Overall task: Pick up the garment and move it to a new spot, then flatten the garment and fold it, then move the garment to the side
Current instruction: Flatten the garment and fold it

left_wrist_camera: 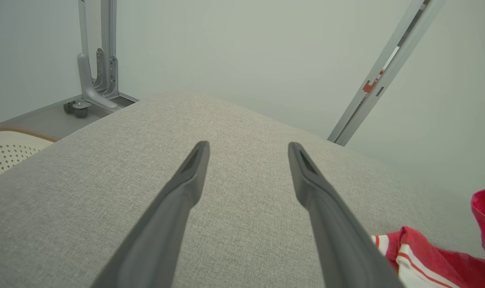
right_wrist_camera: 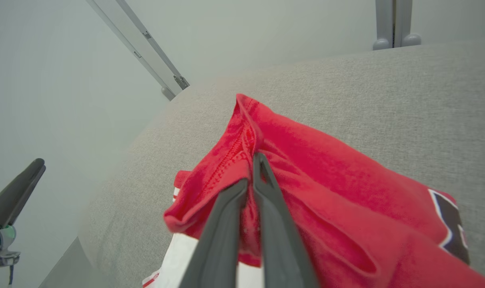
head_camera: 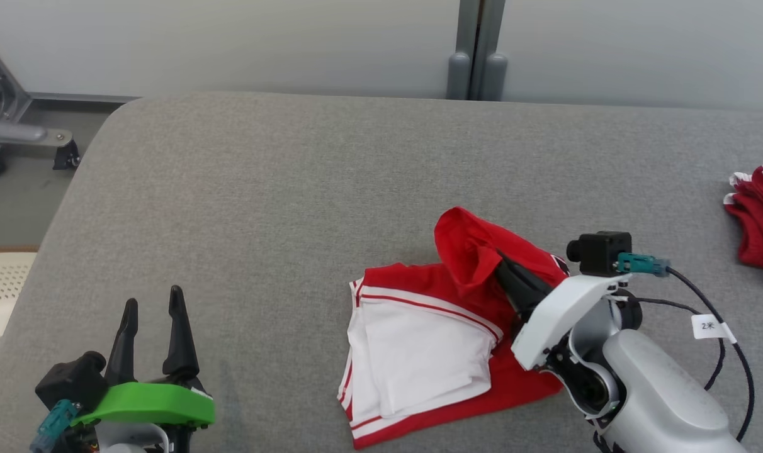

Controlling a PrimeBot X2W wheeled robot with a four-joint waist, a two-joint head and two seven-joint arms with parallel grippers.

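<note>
Pale and bulky at the lower right of the head view, the right forearm slants up and to the left over the grey padded surface. On that surface, right of centre, lies the red-and-white garment. Its white-lined part lies flat and one red flap is lifted. A second red bundle sits well apart at the right edge. The fingers of the right gripper are pinched together on the raised red flap. At the lower left the left gripper hovers above bare fabric, fingers spread wide, holding nothing.
</note>
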